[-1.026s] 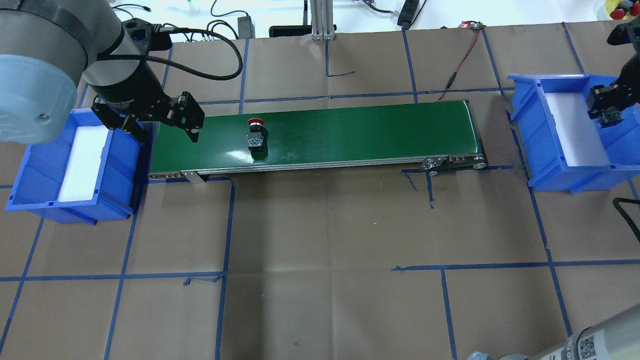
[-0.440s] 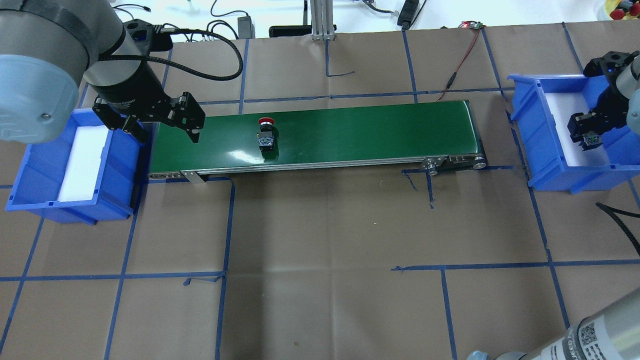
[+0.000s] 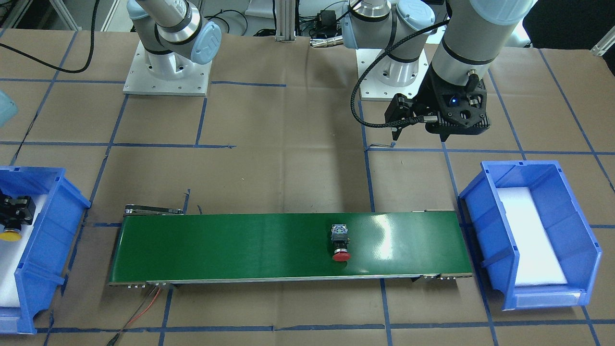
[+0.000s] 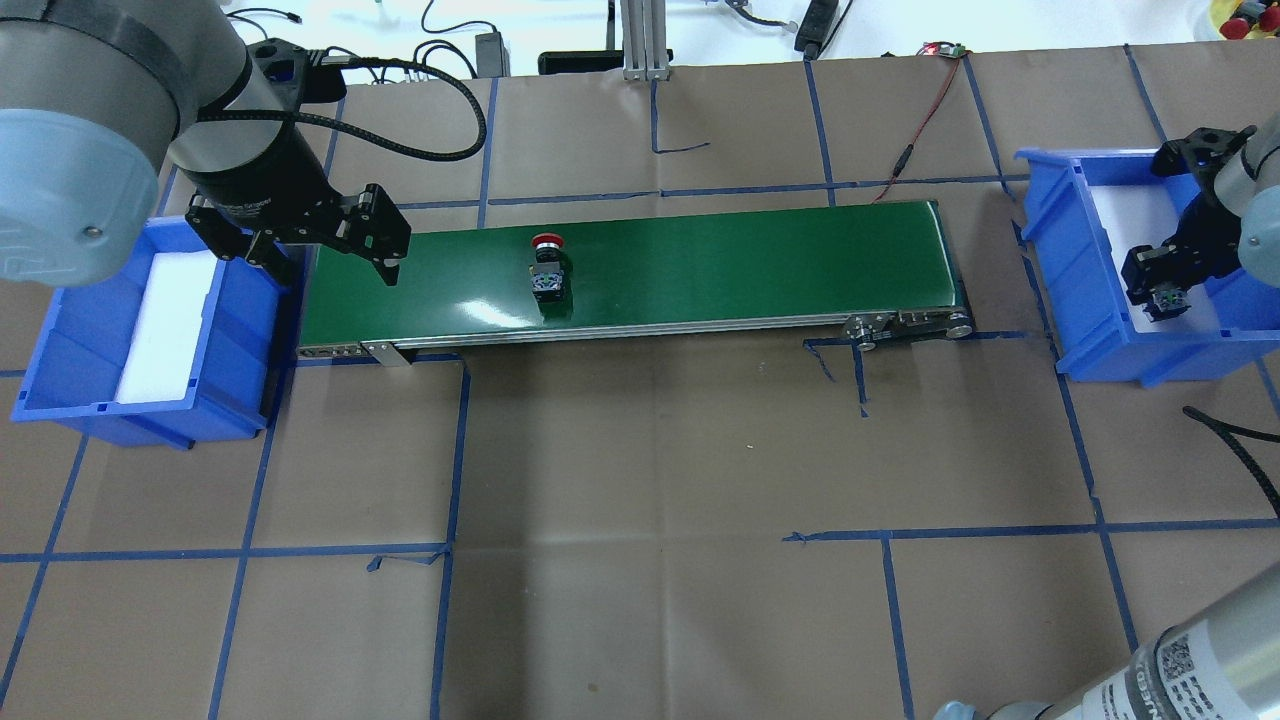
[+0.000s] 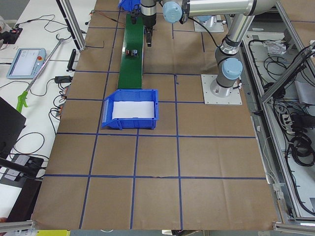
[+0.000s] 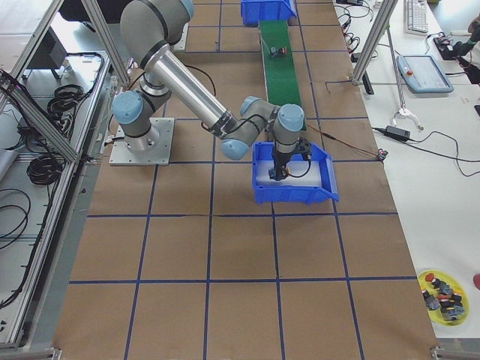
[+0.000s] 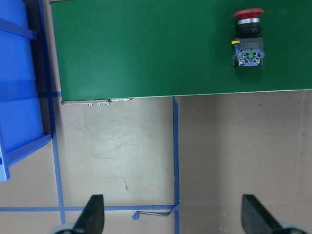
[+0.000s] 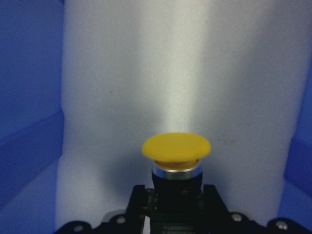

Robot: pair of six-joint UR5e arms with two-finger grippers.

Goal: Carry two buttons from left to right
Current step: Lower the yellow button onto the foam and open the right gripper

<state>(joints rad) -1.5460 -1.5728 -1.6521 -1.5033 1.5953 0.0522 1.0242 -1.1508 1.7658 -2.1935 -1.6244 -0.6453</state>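
The red button (image 4: 546,270) lies on its side on the green conveyor belt (image 4: 750,260), left of the middle; it also shows in the front view (image 3: 341,242) and the left wrist view (image 7: 248,41). My left gripper (image 4: 328,262) is open and empty above the belt's left end, with its fingertips (image 7: 92,217) wide apart. My right gripper (image 4: 1160,290) is shut on the yellow button (image 8: 176,148) by its dark body. It holds the button low over the white foam inside the right blue bin (image 4: 1090,160), cap forward (image 3: 9,234).
The left blue bin (image 4: 240,310) holds only white foam. A red and black wire (image 4: 920,120) runs from the belt's far right corner to the table's back. A yellow dish (image 6: 442,289) of spare parts lies beyond the right bin.
The red button has moved to the right along the belt. My right gripper has carried the yellow button down and inward into the right bin. The left arm has not moved.
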